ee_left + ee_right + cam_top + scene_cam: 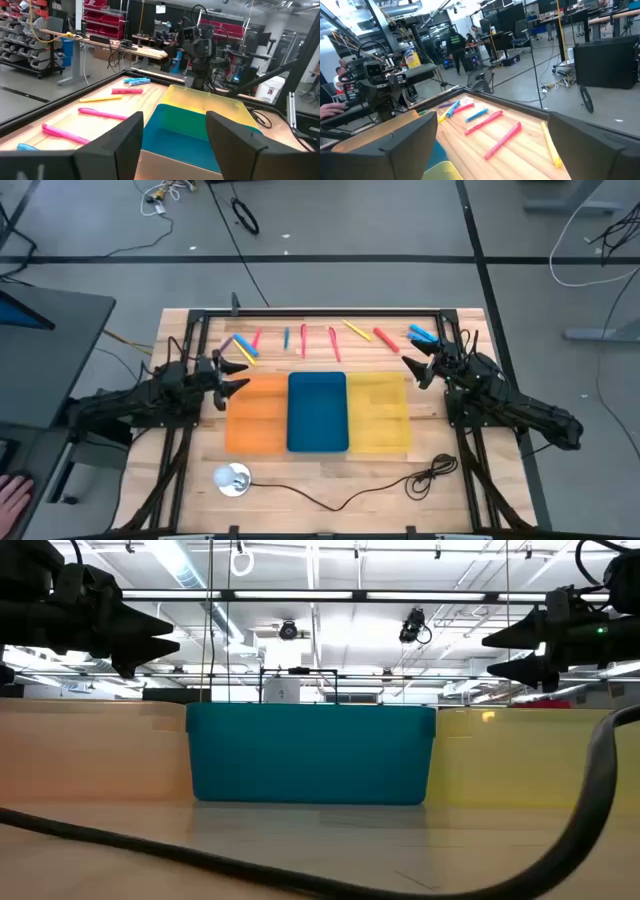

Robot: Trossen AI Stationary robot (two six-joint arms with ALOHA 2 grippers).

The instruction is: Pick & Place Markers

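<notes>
Several markers in pink, red, blue and yellow lie flat in a loose row along the far part of the table. The left wrist view shows some of them, and so does the right wrist view. On the near side of the row stand three trays side by side: orange, blue and yellow. My left gripper hovers open over the orange tray's far left corner. My right gripper hovers open over the yellow tray's far right corner. Both are raised and hold nothing.
A black cable runs along the table's near part to a white round object. A black frame borders the table. A person's hand shows off the table at the lower left.
</notes>
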